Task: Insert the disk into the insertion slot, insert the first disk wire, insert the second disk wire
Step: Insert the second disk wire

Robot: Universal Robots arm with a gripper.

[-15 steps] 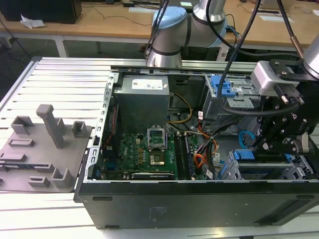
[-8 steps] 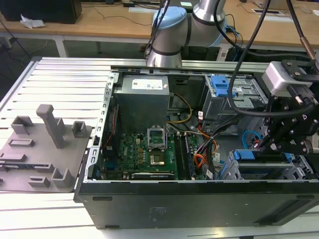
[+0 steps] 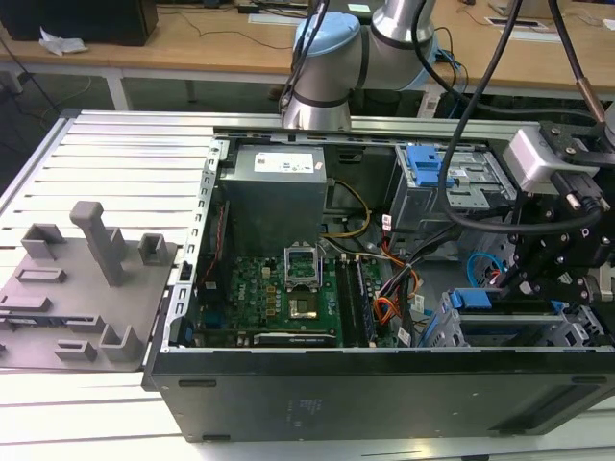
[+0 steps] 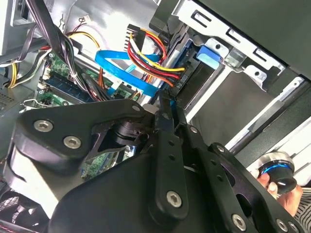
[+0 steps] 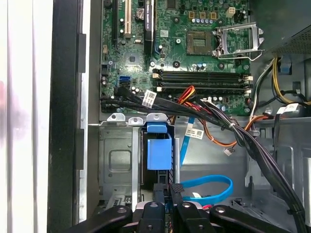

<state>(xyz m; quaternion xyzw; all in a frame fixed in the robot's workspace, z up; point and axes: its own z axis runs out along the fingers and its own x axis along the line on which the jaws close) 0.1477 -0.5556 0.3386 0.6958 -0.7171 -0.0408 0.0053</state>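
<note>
We see the gripper (image 4: pixel 167 104) pinched shut on a stiff little wire plug (image 4: pixel 181 83) at the disk (image 5: pixel 159 153), seated in the insertion slot (image 5: pixel 116 160), best held by its rigid housing.

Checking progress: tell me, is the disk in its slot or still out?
In. The disk sits inside the slot, its blue frame flush between the cage walls.

Disk (image 5: pixel 159 154): mostly concealed inside the insertion slot (image 5: pixel 116 160); blue carrier end alone visible. Hand (image 5: pixel 167 191): fingertips cut off beside the disk, gripping something. Blue cable (image 4: pixel 121 73): its end hidden behind the hand's linkage.
</note>
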